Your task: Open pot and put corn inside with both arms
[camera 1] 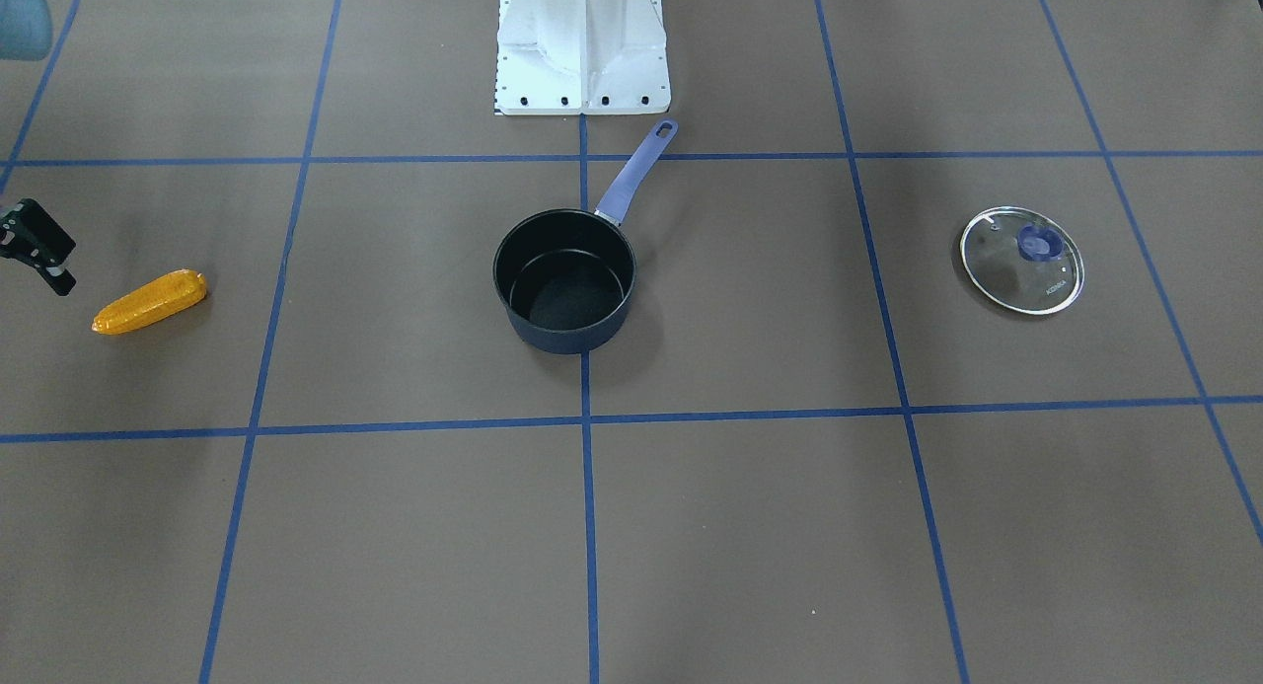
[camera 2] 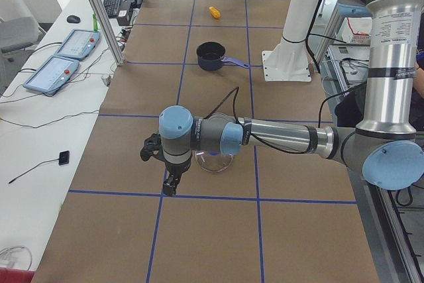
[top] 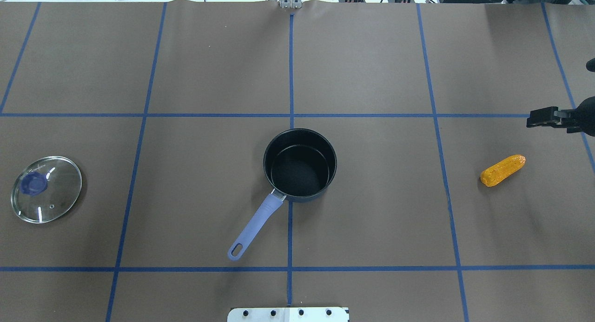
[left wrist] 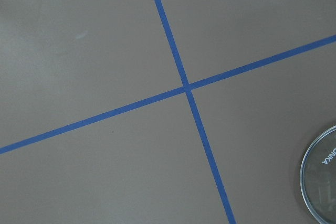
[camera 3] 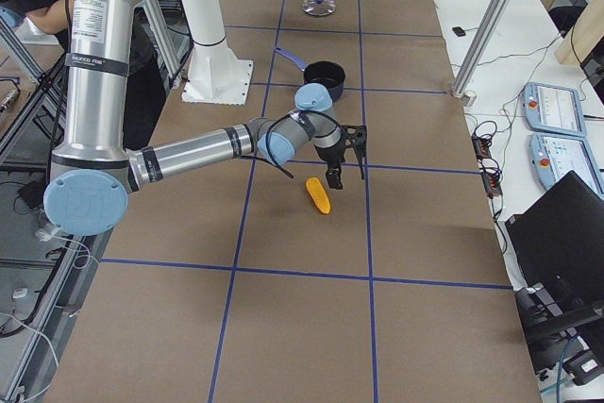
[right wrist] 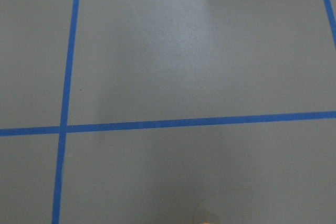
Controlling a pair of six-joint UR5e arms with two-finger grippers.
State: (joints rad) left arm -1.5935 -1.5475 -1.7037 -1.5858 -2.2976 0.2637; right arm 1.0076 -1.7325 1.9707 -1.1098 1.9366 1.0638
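Observation:
The black pot (top: 300, 132) with a blue handle stands open at the table's middle, also in the front view (camera 1: 567, 337). Its glass lid (top: 46, 189) lies flat far to my left; its rim shows in the left wrist view (left wrist: 321, 182). The orange-yellow corn (top: 503, 170) lies on the table far to my right, at the left in the front view (camera 1: 150, 302). My right gripper (top: 531, 119) hovers just beyond the corn, apart from it, open and empty. My left gripper (camera 2: 169, 187) shows only in the left side view, above the table beside the lid (camera 2: 215, 162); it is open.
The white pedestal base (camera 1: 582, 42) stands behind the pot, near its handle (camera 1: 636, 176). Blue tape lines grid the brown table. Two control tablets (camera 2: 63, 57) and cables lie on the white bench beyond the table's far edge.

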